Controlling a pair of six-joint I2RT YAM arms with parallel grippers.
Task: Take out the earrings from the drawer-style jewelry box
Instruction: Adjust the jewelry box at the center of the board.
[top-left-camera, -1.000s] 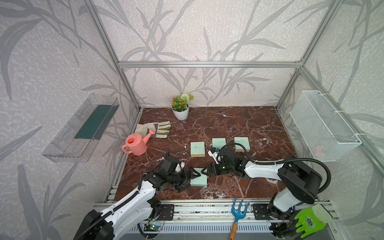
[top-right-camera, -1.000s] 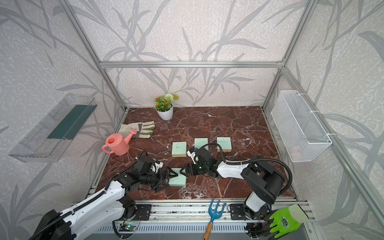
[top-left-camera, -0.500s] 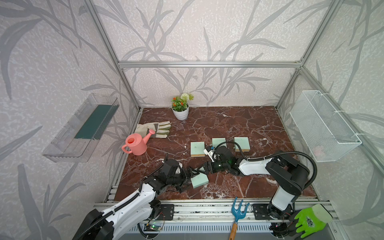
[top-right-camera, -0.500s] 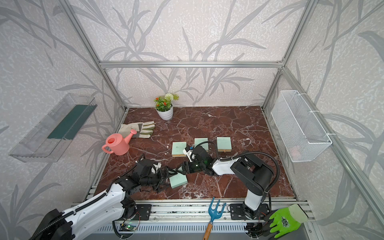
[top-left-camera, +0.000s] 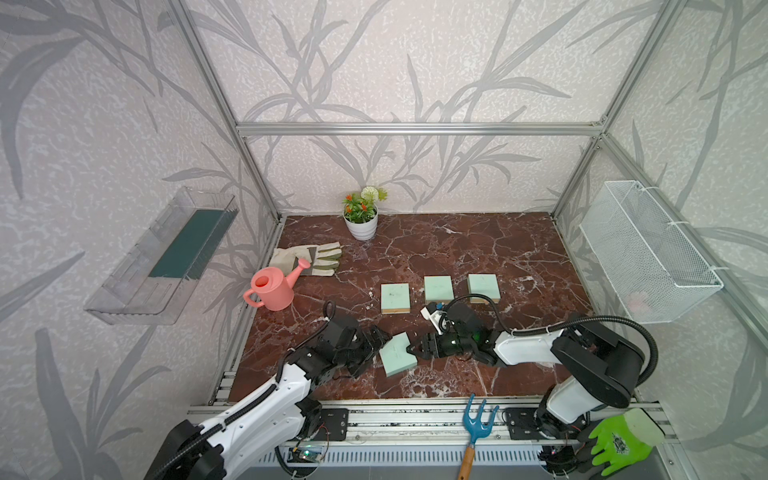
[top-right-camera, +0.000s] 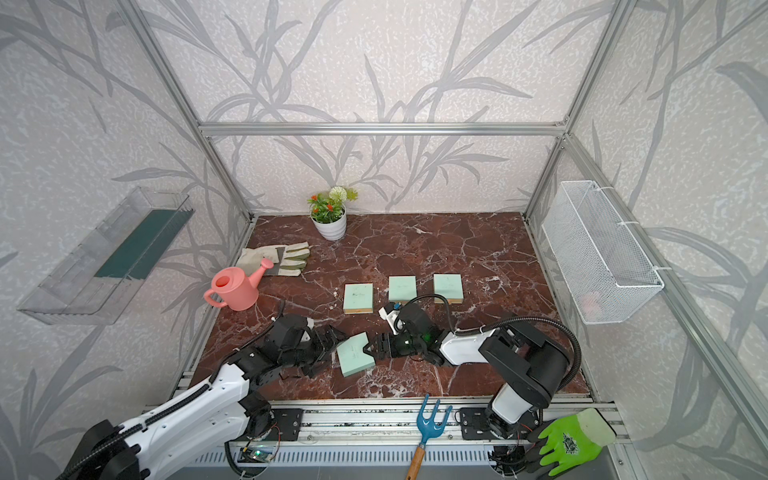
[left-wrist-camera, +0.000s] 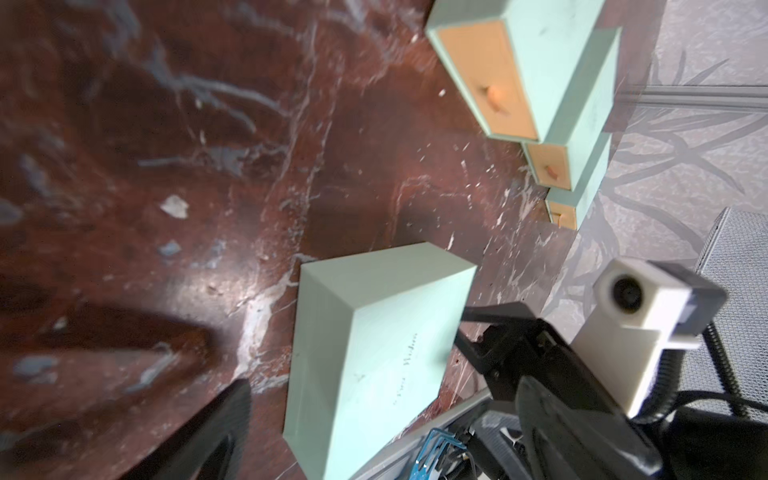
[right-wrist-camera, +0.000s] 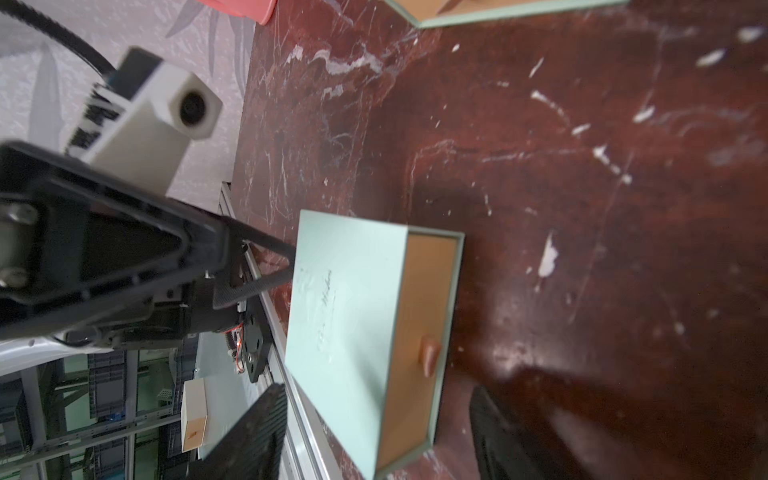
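A mint-green drawer-style jewelry box (top-left-camera: 398, 354) (top-right-camera: 354, 354) lies askew near the front of the marble floor, its orange drawer front (right-wrist-camera: 424, 332) shut, knob (right-wrist-camera: 430, 353) showing. The earrings are hidden. My right gripper (right-wrist-camera: 376, 390) (top-left-camera: 410, 350) is open and straddles the drawer-front end, with a gap between each finger and the box. My left gripper (top-left-camera: 377, 348) stands wide open at the opposite end of the box (left-wrist-camera: 365, 353); both of its fingers (left-wrist-camera: 220, 428) show in the left wrist view.
Three more mint boxes (top-left-camera: 395, 297) (top-left-camera: 438, 289) (top-left-camera: 483, 287) stand in a row behind. A pink watering can (top-left-camera: 270, 289), work gloves (top-left-camera: 307, 259) and a flower pot (top-left-camera: 360, 216) sit at the back left. A blue hand rake (top-left-camera: 478, 419) and a green glove (top-left-camera: 615, 444) lie on the front rail.
The box between the grippers has turned askew. My right gripper has settled at its drawer end and its jaws have narrowed a little. My left gripper stays wide.
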